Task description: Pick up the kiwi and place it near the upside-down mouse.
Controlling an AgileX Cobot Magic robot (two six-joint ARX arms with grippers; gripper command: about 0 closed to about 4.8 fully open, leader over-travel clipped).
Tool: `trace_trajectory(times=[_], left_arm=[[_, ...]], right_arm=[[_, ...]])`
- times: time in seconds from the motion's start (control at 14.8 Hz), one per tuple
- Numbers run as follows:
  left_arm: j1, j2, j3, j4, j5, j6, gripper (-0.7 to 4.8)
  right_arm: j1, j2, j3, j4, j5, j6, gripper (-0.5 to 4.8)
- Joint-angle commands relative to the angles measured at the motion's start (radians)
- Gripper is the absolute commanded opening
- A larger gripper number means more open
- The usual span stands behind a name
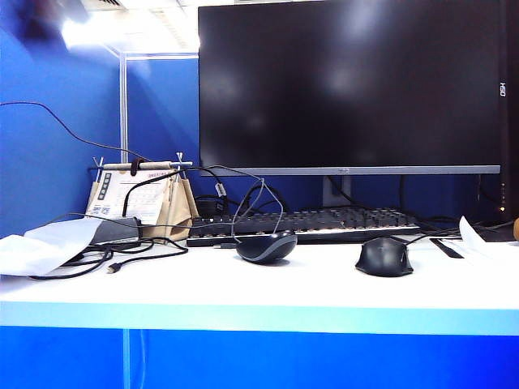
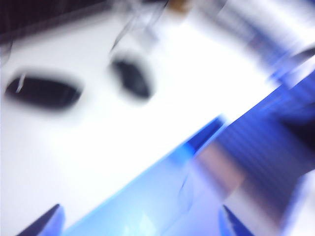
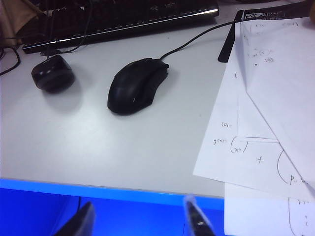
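A large dark monitor (image 1: pixel 349 85) fills the far side of the white desk (image 1: pixel 243 292), with a black keyboard (image 1: pixel 308 223) set along its foot, the ordinary arrangement of a workstation. At the left a cardboard desk calendar (image 1: pixel 142 198) stands like a tent among loose cables, and at the right loose sheets of paper (image 3: pixel 266 108) with handwritten notes overlap toward the near edge. In front of the keyboard lies the upside-down mouse (image 1: pixel 266 245), rounded shell down with a grey band along its side, its cable looping up behind it; the open desk beside it appears to be the intended placing spot. An upright black mouse (image 1: pixel 383 256) sits well apart to its right. The kiwi is not clearly in view: only a small brown sliver (image 1: pixel 516 229) shows at the far right edge, and whether that is the fruit cannot be told. The left gripper (image 2: pixel 140 221) is over the near desk edge in a heavily blurred view, fingers spread wide with nothing between them. The right gripper (image 3: pixel 140 216) hangs off the near edge, jaws partly apart and empty. The pickup has not begun.
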Motion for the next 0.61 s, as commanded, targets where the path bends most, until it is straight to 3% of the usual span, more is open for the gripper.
trace_trajectory(times=[0.07, 0.61], left_arm=[[0.000, 0.150, 0.018, 0.091, -0.006, 0.018, 4.04], [-0.001, 0.217, 0.018, 0.118, -0.047, 0.014, 4.04]], right_arm=[[-0.001, 0.000, -0.004, 0.002, 0.005, 0.010, 2.42], [-0.002, 0.000, -0.004, 0.031, 0.005, 0.011, 2.42]])
